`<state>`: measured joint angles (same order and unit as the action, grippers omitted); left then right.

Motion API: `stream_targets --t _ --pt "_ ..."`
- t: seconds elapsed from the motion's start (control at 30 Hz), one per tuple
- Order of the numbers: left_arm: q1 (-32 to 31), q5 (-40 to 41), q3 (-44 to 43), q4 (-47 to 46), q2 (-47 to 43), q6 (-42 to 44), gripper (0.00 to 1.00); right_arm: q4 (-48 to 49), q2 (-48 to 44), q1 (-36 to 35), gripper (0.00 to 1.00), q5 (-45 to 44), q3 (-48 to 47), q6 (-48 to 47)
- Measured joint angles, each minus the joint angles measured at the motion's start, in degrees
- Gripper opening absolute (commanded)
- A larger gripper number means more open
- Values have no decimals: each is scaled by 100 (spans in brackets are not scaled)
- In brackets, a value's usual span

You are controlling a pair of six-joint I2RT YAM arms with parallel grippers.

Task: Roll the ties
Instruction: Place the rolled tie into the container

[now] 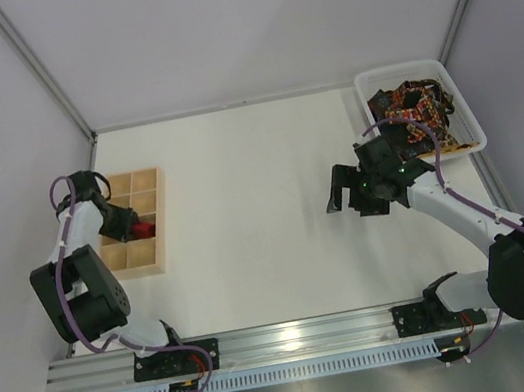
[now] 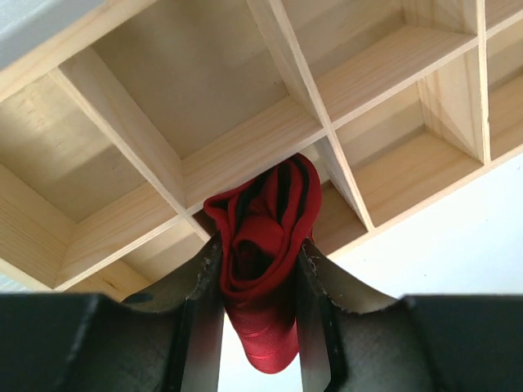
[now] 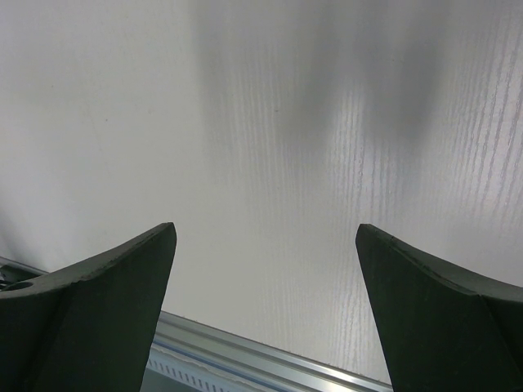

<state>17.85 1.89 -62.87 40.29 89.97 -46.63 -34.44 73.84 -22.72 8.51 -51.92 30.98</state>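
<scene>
A plain red tie [image 2: 265, 204], rolled into a bundle, sits between the fingers of my left gripper [image 2: 259, 253], which is shut on it. The roll hangs at the lower middle compartments of a wooden divided box [image 2: 245, 147]; whether it touches the dividers I cannot tell. In the top view the red tie [image 1: 150, 226] shows at the box's middle row, beside my left gripper [image 1: 135, 224]. Dark patterned ties [image 1: 414, 108] lie heaped in a white basket [image 1: 370, 86] at the back right. My right gripper [image 1: 341, 194] hovers open and empty over bare table [image 3: 270, 122], left of the basket.
The wooden box [image 1: 166, 258] lies at the table's left side, close to the left wall. A metal rail [image 1: 296, 332] runs along the near edge; it also shows below my right gripper's fingers [image 3: 98, 294].
</scene>
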Motion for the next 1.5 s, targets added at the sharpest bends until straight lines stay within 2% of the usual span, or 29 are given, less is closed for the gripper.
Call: stream_targets --t 0.57,1.13,1.17,1.2,1.23,1.3,1.37,1.43,1.5 --pt "-278 98 -1147 588 1292 -289 0 4 0 57 100 -4 57 2" --pt "-271 199 -1019 619 1458 -732 1 26 0 136 100 0 142 0" --pt "-271 197 -1021 625 1464 -737 5 26 0 138 100 -2 146 0" --pt "-269 197 -1023 629 1473 -737 22 26 0 138 100 -2 146 0" --pt "-269 199 -1032 638 1478 -737 27 26 0 142 100 -2 146 0" --pt "-269 203 -1034 638 1478 -734 23 26 0 153 100 -2 146 0" --pt "-267 205 -1034 638 1478 -734 22 26 0 160 100 0 146 0" --pt "-267 205 -1034 638 1478 -732 35 31 0 162 100 2 146 0" --pt "-267 210 -1036 643 1478 -730 41 31 0 164 100 17 146 0"
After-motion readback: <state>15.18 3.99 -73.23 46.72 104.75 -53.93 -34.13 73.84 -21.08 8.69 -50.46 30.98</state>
